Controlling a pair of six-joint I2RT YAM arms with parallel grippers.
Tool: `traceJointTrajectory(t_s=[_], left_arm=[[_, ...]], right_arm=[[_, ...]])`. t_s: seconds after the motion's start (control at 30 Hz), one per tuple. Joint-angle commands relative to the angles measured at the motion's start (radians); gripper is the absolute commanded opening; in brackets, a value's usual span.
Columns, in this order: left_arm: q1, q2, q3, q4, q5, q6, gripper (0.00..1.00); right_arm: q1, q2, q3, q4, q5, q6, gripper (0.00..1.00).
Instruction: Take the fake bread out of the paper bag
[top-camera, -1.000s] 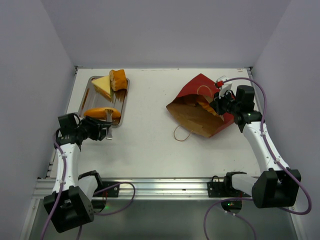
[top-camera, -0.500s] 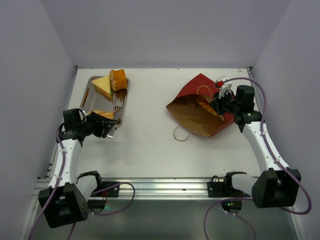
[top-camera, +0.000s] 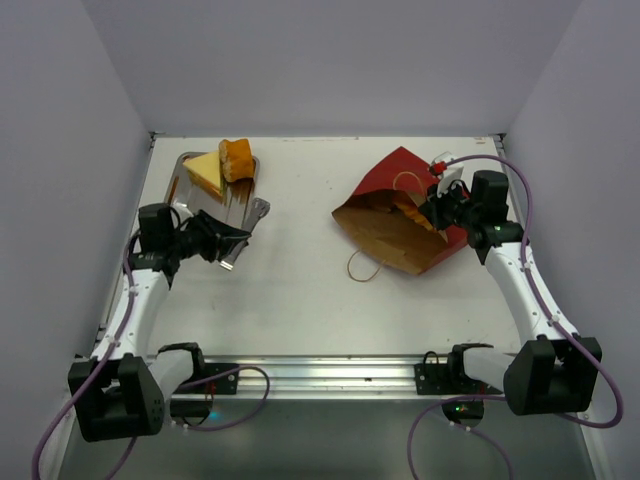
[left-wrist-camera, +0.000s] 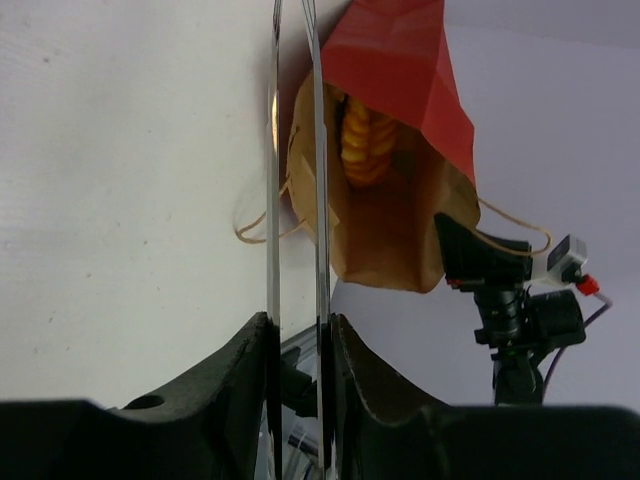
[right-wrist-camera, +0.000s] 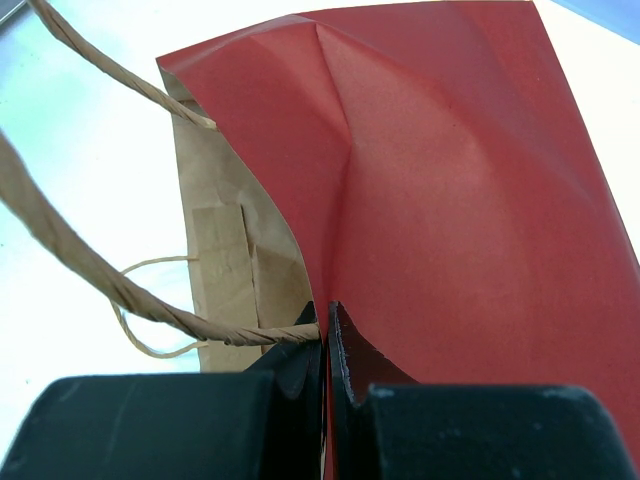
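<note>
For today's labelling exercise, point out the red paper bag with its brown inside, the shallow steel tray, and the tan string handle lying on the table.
red paper bag (top-camera: 397, 171): top external view, red outer panel.
shallow steel tray (top-camera: 240, 196): top external view, right side.
tan string handle (top-camera: 362, 266): top external view, loop on table.

Landmark: paper bag (top-camera: 400, 222), lying on its side on the table (top-camera: 300, 290), mouth facing left. Left of the mouth the table is bare, an open lane as far as the left end effector (top-camera: 243, 237). One string handle (top-camera: 362, 266) loops on the table just front-left of the mouth, a snag risk. Bag's right wall is pinched by the right end effector (top-camera: 437, 210), blocking that side. Fake bread (left-wrist-camera: 362, 140) sits deep inside. Steel tray (top-camera: 238, 205) with bread pieces far left, well apart from the bag. Walls close behind and right.
</note>
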Motion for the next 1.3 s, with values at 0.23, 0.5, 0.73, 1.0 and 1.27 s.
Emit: traceJointTrajectory(t_s=[0.23, 0.5, 0.73, 1.0, 1.27], left_arm=[[-0.379, 0.134, 0.102, 0.27, 0.025, 0.155, 0.27], [-0.613, 0.237, 0.107, 0.468, -0.078, 0.208, 0.26], [-0.718, 0.458, 0.159, 0.701, -0.125, 0.185, 0.27], [-0.802, 0.699, 0.241, 0.925, -0.164, 0.105, 0.26], [-0.821, 0.883, 0.353, 0.967, -0.234, 0.082, 0.36]], right_arm=[[-0.003, 0.012, 0.01, 0.012, -0.015, -0.007, 0.02], [-0.001, 0.029, 0.012, 0.007, -0.012, -0.019, 0.02], [-0.003, 0.029, 0.019, -0.002, -0.012, -0.022, 0.02], [-0.003, 0.037, 0.029, -0.008, -0.021, -0.015, 0.02], [-0.003, 0.04, 0.027, -0.008, -0.02, -0.015, 0.02]])
